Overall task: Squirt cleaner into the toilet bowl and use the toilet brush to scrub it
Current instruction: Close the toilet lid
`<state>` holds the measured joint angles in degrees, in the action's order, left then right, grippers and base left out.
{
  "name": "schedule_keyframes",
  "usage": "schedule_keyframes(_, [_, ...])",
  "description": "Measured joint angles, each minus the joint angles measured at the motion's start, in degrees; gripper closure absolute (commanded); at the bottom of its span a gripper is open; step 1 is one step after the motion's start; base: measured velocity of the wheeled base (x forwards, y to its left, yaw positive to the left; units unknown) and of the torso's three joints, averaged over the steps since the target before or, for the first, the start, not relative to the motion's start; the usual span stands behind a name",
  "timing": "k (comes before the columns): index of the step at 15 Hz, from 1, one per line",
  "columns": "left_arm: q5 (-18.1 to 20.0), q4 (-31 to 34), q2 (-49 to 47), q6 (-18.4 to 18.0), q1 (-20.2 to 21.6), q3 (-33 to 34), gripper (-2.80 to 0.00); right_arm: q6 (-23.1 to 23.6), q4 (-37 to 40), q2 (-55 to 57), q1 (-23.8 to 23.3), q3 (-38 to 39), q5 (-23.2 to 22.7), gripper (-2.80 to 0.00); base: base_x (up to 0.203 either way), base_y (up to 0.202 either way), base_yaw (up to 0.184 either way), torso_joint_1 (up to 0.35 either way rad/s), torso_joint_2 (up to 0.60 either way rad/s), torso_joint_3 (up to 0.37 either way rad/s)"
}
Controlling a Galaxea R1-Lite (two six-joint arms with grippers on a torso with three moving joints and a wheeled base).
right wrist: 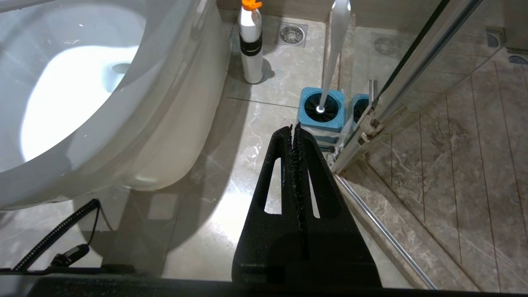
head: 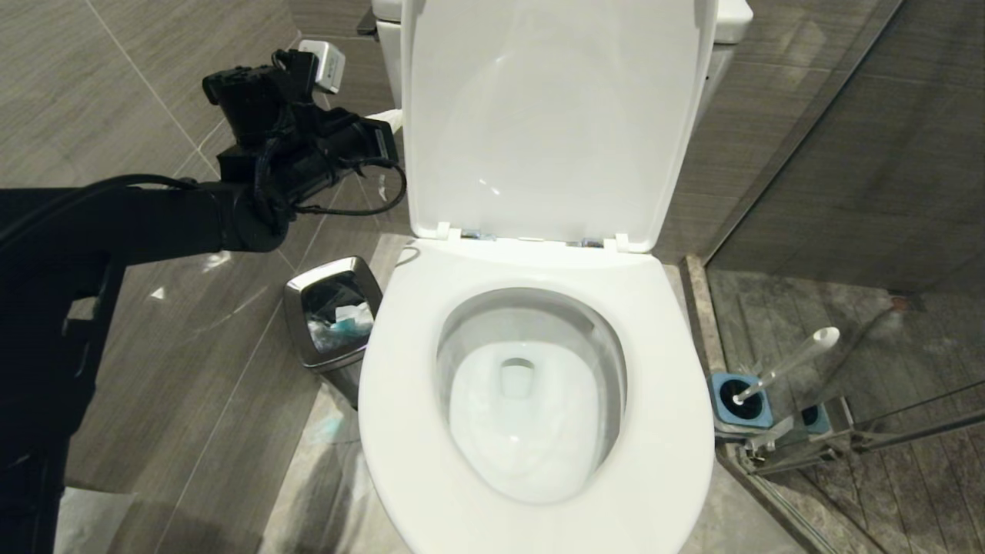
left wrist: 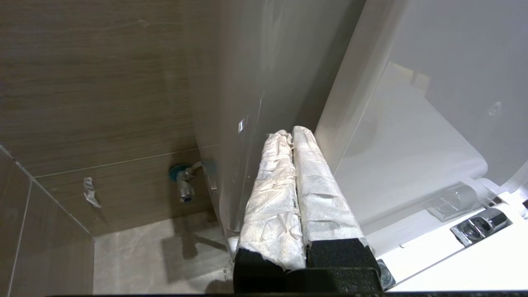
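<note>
Left gripper (left wrist: 292,134): jaws pressed together, empty, raised beside the upright toilet lid (head: 539,115); steel waste bin (head: 332,312) below it. Toilet bowl (head: 531,400): seat down, water faintly aqua, between both grippers. Right gripper (right wrist: 293,128): jaws together, empty; toilet brush (right wrist: 336,37) just beyond its tips, standing in blue holder (right wrist: 307,99).

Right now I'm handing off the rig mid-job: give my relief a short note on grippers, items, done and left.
Left gripper: shut, empty, raised beside the upright lid.
Right gripper: shut, empty, low over the floor near the brush holder.
Toilet brush: in its holder, right of the toilet bowl.
Spray bottle: standing on the floor by the bowl.
Done: lid up, seat down; bowl water looks clear.
Left: squirt cleaner, scrub.
</note>
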<state>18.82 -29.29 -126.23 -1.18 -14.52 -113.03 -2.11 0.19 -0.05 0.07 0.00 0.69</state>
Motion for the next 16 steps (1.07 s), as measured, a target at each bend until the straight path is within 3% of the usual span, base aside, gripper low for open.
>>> schedule_keyframes(5, [1.79, 0.27, 0.02, 3.91, -0.94, 0.1, 0.0, 0.02, -0.06, 0.0, 0.0, 0.0, 0.01, 0.0, 0.0, 0.0, 0.0, 0.0, 0.0, 0.0])
schedule_keyframes(11, [11.06, 0.96, 1.2, 9.15, -0.96, 0.2, 0.0, 0.0, -0.01, 0.0, 0.0, 0.0, -0.04, 0.0, 0.0, 0.0, 0.0, 0.0, 0.0, 0.0])
schedule_keyframes(16, [17.66, 1.27, 2.47, 9.36, -0.83, 1.29, 0.0, 0.0, -0.01, 0.0, 0.0, 0.0, -0.06, 0.0, 0.0, 0.0, 0.0, 0.0, 0.0, 0.0])
